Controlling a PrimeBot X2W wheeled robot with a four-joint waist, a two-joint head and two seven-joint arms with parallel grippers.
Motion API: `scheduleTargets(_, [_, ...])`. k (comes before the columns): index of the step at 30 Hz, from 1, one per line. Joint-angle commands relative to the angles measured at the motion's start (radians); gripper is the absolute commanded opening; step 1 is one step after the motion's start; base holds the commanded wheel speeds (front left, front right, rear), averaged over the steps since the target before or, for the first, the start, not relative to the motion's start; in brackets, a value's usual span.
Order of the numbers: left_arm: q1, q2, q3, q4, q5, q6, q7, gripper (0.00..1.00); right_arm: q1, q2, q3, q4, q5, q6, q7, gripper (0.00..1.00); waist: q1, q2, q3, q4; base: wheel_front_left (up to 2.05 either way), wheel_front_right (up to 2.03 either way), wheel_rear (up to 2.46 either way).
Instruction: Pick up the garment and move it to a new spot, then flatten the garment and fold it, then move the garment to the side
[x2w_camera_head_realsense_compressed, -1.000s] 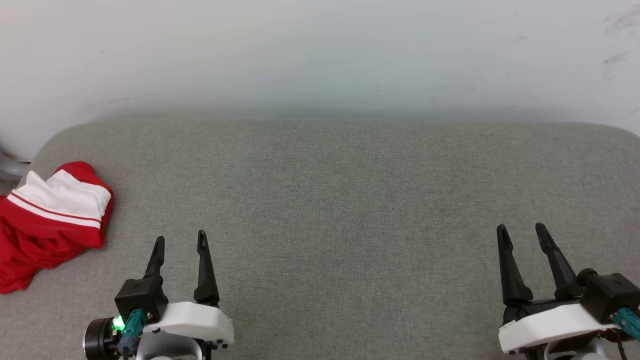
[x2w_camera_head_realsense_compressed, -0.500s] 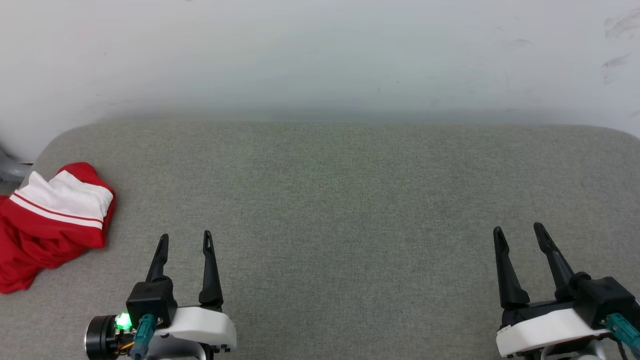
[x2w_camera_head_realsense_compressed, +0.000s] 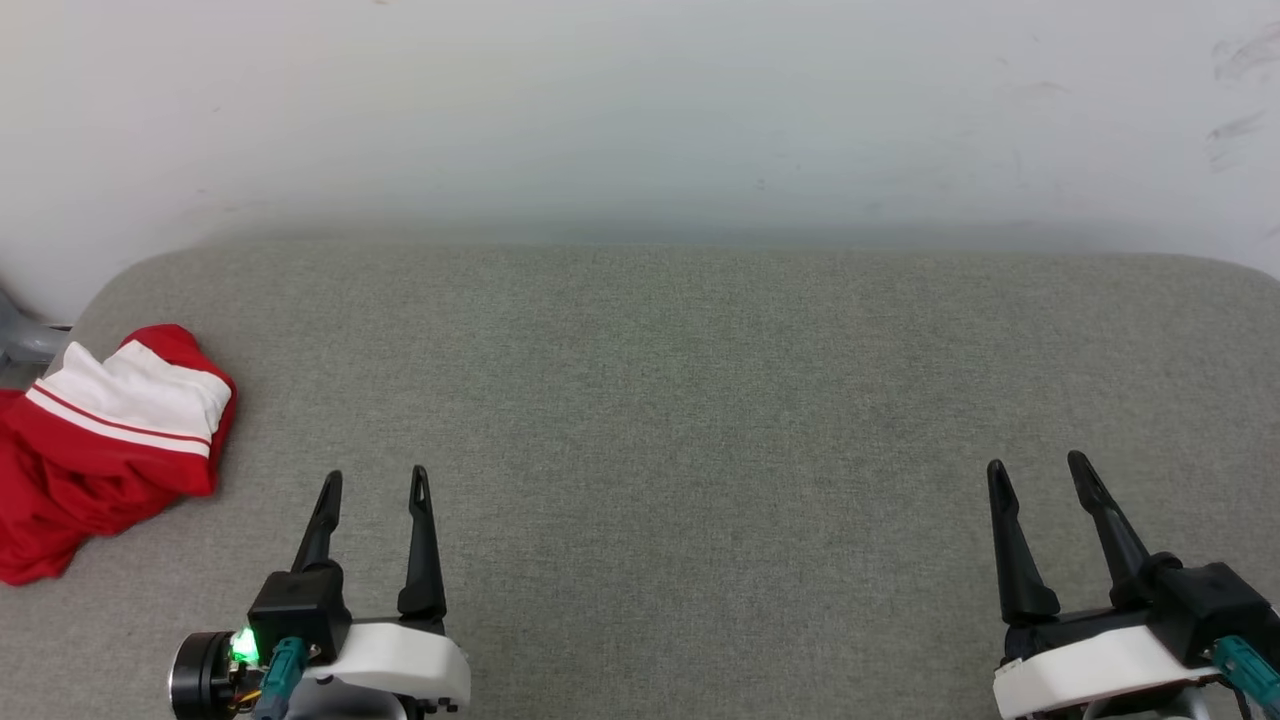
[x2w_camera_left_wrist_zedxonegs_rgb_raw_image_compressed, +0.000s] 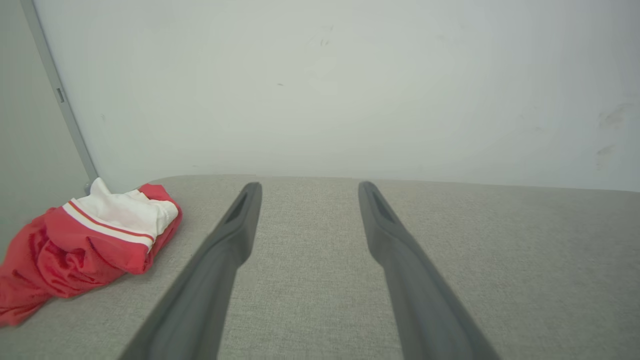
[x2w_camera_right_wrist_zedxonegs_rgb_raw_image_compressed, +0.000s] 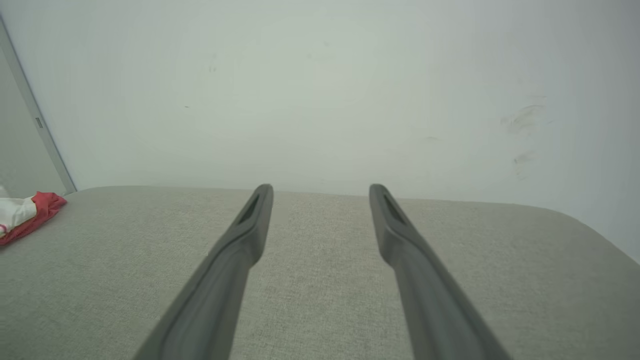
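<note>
The garment (x2w_camera_head_realsense_compressed: 100, 450) is a crumpled red heap with a white, red-striped panel on top, lying at the far left edge of the grey cushioned surface (x2w_camera_head_realsense_compressed: 680, 400). In the left wrist view the garment (x2w_camera_left_wrist_zedxonegs_rgb_raw_image_compressed: 90, 245) sits left of my fingers. The right wrist view catches a corner of the garment (x2w_camera_right_wrist_zedxonegs_rgb_raw_image_compressed: 25, 212) at its left edge. My left gripper (x2w_camera_head_realsense_compressed: 375, 480) hovers open at the lower left, a short way right of the heap, holding nothing. At the lower right my right gripper (x2w_camera_head_realsense_compressed: 1038, 470) is open and empty, far from the cloth.
A pale wall (x2w_camera_head_realsense_compressed: 640, 120) rises right behind the surface's back edge. A grey metal frame piece (x2w_camera_head_realsense_compressed: 25, 340) shows beside the garment at the left. The surface has rounded back corners.
Both grippers have stayed almost where they were. The garment lies as before; the camera shifted a little.
</note>
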Motion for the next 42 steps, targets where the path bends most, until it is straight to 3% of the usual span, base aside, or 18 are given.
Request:
scheduleTargets(1, [0.008,-0.002,0.007,0.005,-0.013,-0.007,-0.003,1.0,0.008,0.003,-0.002,0.005,0.019,-0.001,-0.003,1.0,0.0,0.0,0.0,0.0,0.0,0.0,0.0])
scheduleTargets(10, [0.008,-0.006,0.022,0.022,-0.029,-0.03,-0.003,1.0,0.005,0.003,-0.007,0.021,0.052,-0.001,-0.003,1.0,0.0,0.0,0.0,0.0,0.0,0.0,0.0])
scheduleTargets(42, [-0.007,-0.006,0.009,0.041,-0.043,-0.024,-0.003,1.0,0.004,0.003,-0.005,0.03,0.059,-0.001,-0.003,1.0,0.0,0.0,0.003,0.027,0.0,0.0,0.0])
